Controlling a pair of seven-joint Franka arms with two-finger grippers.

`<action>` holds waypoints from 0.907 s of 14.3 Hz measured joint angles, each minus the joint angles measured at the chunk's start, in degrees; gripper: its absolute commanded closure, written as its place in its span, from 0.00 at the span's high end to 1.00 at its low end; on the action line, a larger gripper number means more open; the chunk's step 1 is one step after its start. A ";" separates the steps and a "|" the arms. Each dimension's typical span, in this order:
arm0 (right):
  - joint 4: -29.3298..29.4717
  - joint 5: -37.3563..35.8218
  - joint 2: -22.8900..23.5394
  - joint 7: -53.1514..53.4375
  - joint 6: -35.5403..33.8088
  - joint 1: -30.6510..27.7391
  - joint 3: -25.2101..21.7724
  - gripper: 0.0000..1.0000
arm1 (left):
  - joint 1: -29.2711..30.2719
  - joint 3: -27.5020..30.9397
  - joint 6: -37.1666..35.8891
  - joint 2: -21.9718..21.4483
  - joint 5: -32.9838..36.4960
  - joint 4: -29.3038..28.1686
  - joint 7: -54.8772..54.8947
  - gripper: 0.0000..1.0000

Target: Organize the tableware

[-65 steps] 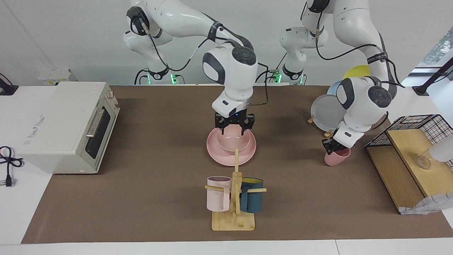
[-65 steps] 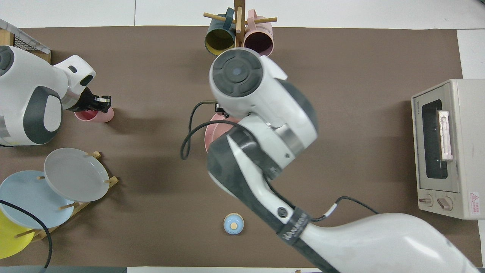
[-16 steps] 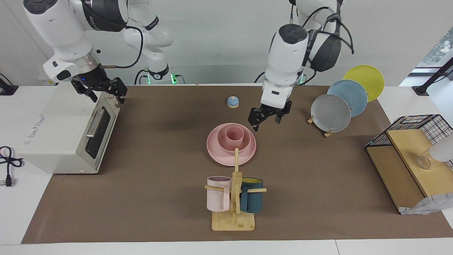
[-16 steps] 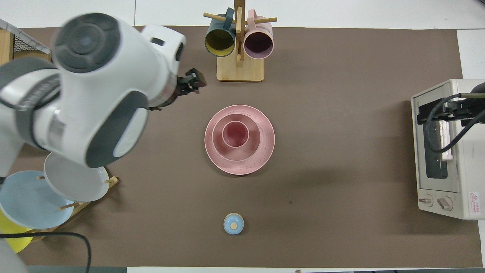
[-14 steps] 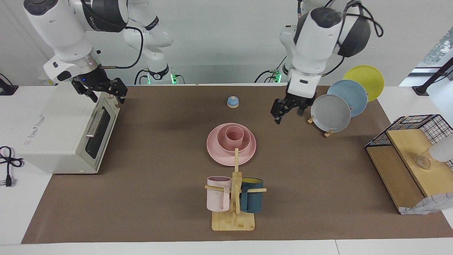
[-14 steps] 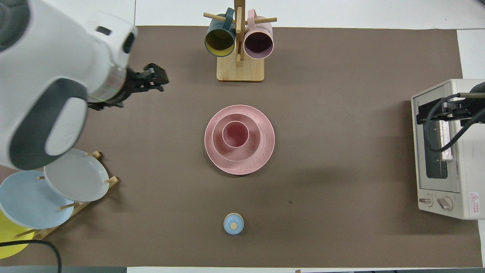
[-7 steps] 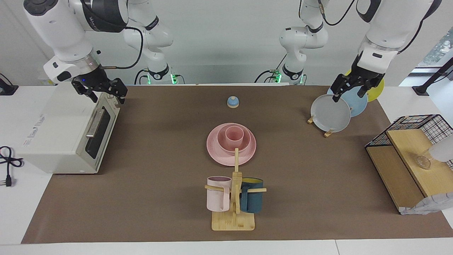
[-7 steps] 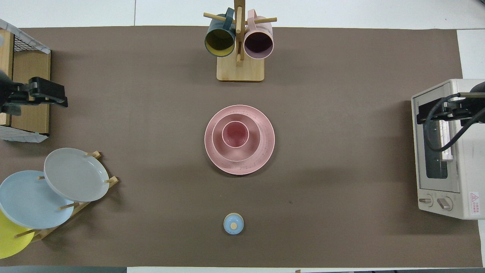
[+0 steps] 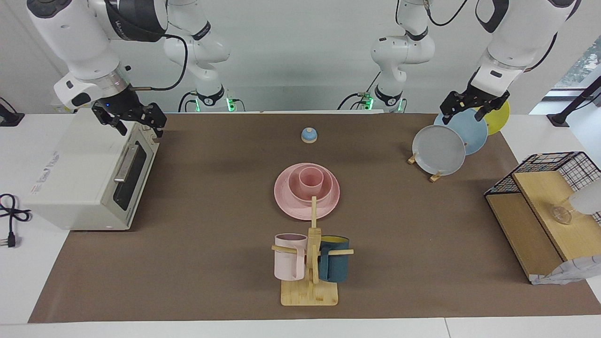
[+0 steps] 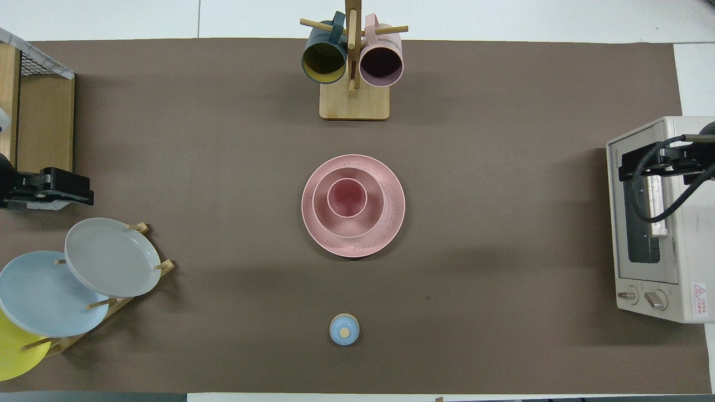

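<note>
The pink plate (image 9: 286,203) lies at the middle of the table. The pink bowl (image 9: 295,189) sits on it, and the pink cup (image 9: 311,179) stands upright in the bowl. The same stack shows in the overhead view: plate (image 10: 391,220), bowl (image 10: 321,209), cup (image 10: 347,197). My left gripper (image 9: 462,117) is open and empty, raised over the plate rack; it also shows at the overhead view's edge (image 10: 82,190). My right gripper (image 9: 140,130) is open and empty, raised over the toaster oven's top; it also shows in the overhead view (image 10: 628,164).
A toaster oven (image 9: 89,169) stands at the right arm's end. A rack of grey, blue and yellow plates (image 9: 439,150) and a wire basket on wooden boards (image 9: 540,202) are at the left arm's end. A mug tree (image 9: 310,263) stands farther from the robots than the stack, and a small blue knob (image 9: 308,135) nearer to them.
The cup went from the left gripper into the bowl on the plate. My left gripper then rose and swung from beside the stack to over the plate rack. The right gripper rose and moved from over the stack to over the toaster oven.
</note>
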 measured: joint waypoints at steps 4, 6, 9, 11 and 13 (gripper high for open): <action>0.05 0.00 0.06 -0.76 0.00 0.37 0.06 1.00 | -0.03 0.02 3.09 -1.24 -2.53 -2.29 -0.15 1.00; 0.05 0.00 0.20 -1.63 0.00 0.38 0.04 1.00 | -0.16 0.20 2.33 0.21 -2.64 -0.02 -0.16 1.00; 0.05 0.00 0.30 -1.71 0.00 0.38 0.04 1.00 | -0.36 0.25 -1.49 3.37 -2.65 7.18 -0.13 1.00; 0.05 0.00 0.31 -1.72 0.00 0.38 0.04 1.00 | -0.41 0.25 -2.64 4.04 -2.65 8.26 -0.01 1.00; 0.07 0.00 0.32 -1.72 0.00 0.38 0.04 1.00 | -0.44 0.21 -3.11 4.22 -2.65 7.68 0.42 1.00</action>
